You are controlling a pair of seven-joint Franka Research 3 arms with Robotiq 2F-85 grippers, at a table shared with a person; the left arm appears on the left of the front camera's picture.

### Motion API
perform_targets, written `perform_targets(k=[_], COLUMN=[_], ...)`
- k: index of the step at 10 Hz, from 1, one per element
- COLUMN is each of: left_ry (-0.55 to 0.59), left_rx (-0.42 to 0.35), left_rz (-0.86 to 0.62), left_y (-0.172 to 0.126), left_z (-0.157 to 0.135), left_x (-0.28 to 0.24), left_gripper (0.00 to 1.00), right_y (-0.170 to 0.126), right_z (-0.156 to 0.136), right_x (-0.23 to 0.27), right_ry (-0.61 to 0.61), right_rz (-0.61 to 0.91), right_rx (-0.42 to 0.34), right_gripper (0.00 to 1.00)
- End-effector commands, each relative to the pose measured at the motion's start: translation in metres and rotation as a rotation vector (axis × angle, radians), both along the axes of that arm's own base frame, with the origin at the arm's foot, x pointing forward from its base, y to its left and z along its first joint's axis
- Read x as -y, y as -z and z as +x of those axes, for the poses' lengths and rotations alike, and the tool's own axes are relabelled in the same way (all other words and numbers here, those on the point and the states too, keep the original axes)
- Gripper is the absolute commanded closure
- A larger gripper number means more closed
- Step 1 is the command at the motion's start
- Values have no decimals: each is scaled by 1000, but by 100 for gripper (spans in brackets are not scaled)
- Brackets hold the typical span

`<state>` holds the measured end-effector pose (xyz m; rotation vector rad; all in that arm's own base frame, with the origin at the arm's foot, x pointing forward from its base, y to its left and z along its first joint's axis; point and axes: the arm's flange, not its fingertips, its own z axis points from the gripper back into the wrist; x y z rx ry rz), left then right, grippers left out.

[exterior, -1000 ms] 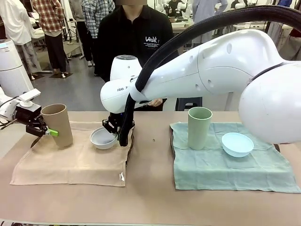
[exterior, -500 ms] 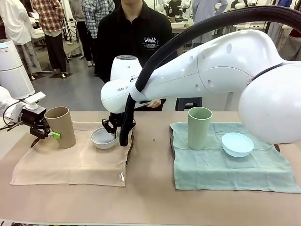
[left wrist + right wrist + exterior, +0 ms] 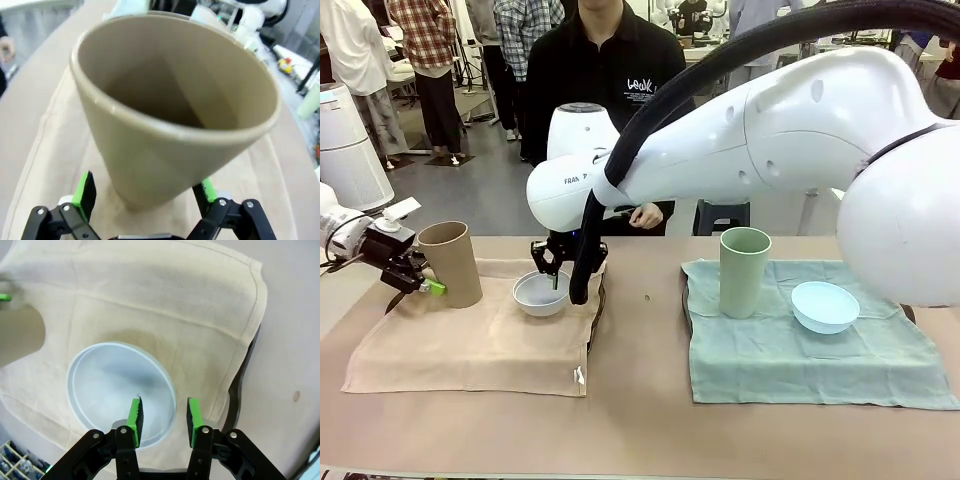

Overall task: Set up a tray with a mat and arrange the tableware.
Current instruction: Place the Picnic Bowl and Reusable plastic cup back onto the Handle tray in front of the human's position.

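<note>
We see the left gripper at the beige tumbler, fingers released, one on each side of the base w/o gripping. The tumbler stands upright on the beige mat, far-left corner. The right gripper hangs just over the white bowl; fingers part-spread, straddling the bowl's rim, not holding it. The bowl sits on the beige mat nr its far-right edge. On the desk, right half, the green mat carries the pale green tumbler and the light blue bowl, just beside each other. A person stands at the far side.
</note>
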<state>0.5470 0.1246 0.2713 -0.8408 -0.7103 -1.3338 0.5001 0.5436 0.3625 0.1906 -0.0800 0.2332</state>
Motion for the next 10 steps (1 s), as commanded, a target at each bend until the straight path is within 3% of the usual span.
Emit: perform_targets(k=[1,3,5,6,9,10], left_ry=[-39,-145,-292,-400,-660,-735], left_rx=[-14,-39,-147,-238,-313,-334], left_rz=[143,308,416,420,373,404], left_y=[-12,-50,-105,-133,-194,-217], left_z=[-11,-33,-61,-81,-119,-136], left_x=[4,-4,-7,-4,21,31], left_gripper=[0,0,0,0,0,0], right_y=[-15,-28,-44,-53,-95,-120], right_z=[-14,-24,-32,-40,-67,-84], right_x=[8,15,22,25,40,45], right_ry=[25,45,71,80,112,97], right_rz=[-27,-38,-69,-103,-187,-186], right_rx=[30,31,40,46,28,65], right_gripper=[53,53,53,53,53,53])
